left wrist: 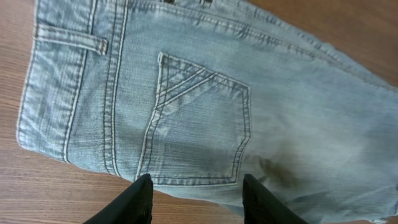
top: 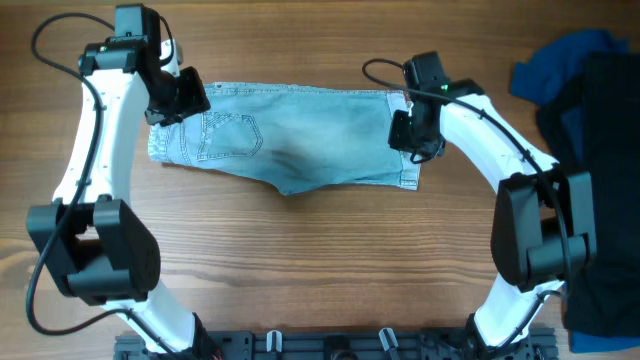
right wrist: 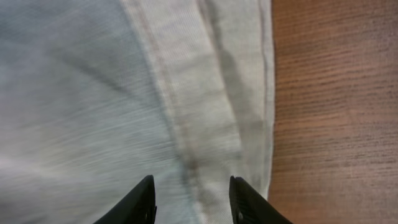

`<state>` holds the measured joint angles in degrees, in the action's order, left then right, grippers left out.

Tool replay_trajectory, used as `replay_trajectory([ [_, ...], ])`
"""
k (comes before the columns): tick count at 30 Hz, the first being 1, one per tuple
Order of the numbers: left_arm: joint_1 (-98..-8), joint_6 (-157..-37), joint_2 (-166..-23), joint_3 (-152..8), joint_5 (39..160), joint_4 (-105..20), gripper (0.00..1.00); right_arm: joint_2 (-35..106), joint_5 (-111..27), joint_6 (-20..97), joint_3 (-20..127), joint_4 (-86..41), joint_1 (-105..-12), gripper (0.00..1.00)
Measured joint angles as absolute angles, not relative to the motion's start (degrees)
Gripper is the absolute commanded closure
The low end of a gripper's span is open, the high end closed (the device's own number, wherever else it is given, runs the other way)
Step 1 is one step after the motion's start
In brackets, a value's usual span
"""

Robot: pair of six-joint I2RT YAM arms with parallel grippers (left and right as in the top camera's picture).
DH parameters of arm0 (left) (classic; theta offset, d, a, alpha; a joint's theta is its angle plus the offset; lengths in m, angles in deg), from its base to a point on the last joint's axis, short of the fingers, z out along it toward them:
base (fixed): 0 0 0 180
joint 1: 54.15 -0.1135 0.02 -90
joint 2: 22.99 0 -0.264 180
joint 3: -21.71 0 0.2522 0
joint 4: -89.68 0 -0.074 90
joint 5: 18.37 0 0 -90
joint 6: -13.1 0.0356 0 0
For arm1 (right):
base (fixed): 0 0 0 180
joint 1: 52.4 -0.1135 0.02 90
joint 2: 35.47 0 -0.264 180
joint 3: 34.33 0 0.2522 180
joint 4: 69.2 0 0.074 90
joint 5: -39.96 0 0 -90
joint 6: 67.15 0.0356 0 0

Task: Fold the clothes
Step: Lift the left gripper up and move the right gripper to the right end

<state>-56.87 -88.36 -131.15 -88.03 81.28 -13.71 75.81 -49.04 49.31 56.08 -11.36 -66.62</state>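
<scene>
At the table's [top: 320, 260] right, heaped garments [top: 590, 120] lie apart from the shorts [top: 300, 140]; left pincer [left wrist: 196, 183] and right pincer [right wrist: 191, 183] gape, empty.

A wooden surface [top: 320, 260] with a plain grain fills the overhead view. At 2 o'clock lies a crumpled royal-blue garment [top: 560, 68]. A black garment [top: 608, 160] touches it and runs down the edge from 3 towards 5 o'clock. A dark rail [top: 330, 346] sits at 6 o'clock.

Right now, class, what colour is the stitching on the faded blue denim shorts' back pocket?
Off-white; the back pocket shows best in the left wrist view.
</scene>
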Motion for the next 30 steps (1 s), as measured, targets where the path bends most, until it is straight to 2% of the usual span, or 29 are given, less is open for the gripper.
replay_trajectory([
  [5, -56.9, -88.4, -132.0, -88.0, 81.3, -13.7, 0.54, 76.0, -51.0, 48.1, 53.1, -17.3, -65.2, 0.60],
  [8, -56.9, -88.4, -132.0, -88.0, 81.3, -13.6, 0.55, 76.0, -51.7, 47.8, 53.0, -18.1, -64.0, 0.62],
  [16, -56.9, -88.4, -132.0, -88.0, 81.3, -13.2, 0.55, 76.0, -48.2, 46.9, 49.8, -20.0, -63.8, 0.94],
  [21, -56.9, -88.8, -132.0, -88.0, 81.3, -13.1, 0.55, 76.0, -47.5, 47.0, 49.8, -19.2, -63.8, 0.96],
  [30, -56.9, -89.2, -132.0, -88.0, 81.3, -13.1, 0.55, 71.7, -46.0, 47.0, 49.6, -10.2, -63.8, 0.96],
])
